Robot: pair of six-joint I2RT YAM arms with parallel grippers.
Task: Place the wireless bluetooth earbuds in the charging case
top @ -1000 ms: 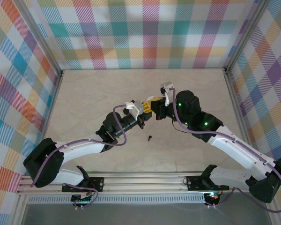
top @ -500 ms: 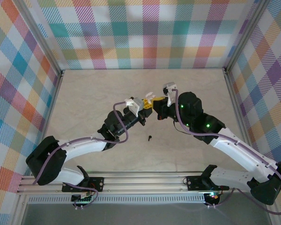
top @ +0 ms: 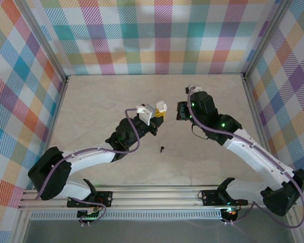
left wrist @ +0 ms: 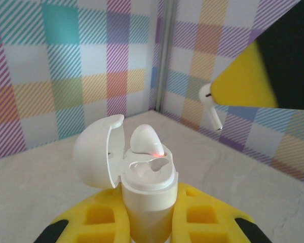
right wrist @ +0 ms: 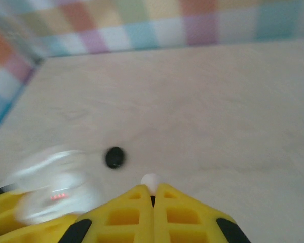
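My left gripper (left wrist: 149, 215) is clamped tight on a small white plastic charging case (left wrist: 148, 187). It holds the case upright above the pale marbled desk (top: 96, 101). The case's rounded hinged lid (left wrist: 95, 151) is swung open to the gripper's left, so the sockets face up for loading. One white stemmed earbud (left wrist: 144, 139) already sits in the case with a red light glowing at its base, and the socket beside it looks free.

Ahead and to the right of that gripper, my right gripper (right wrist: 152, 194) is pinched fully together on a second white stemmed earbud (left wrist: 211, 105). Its stem hangs down, apart from the case, and I judge it is poised for insertion. On the desk below and between the two grippers lies a tiny black round-headed object.
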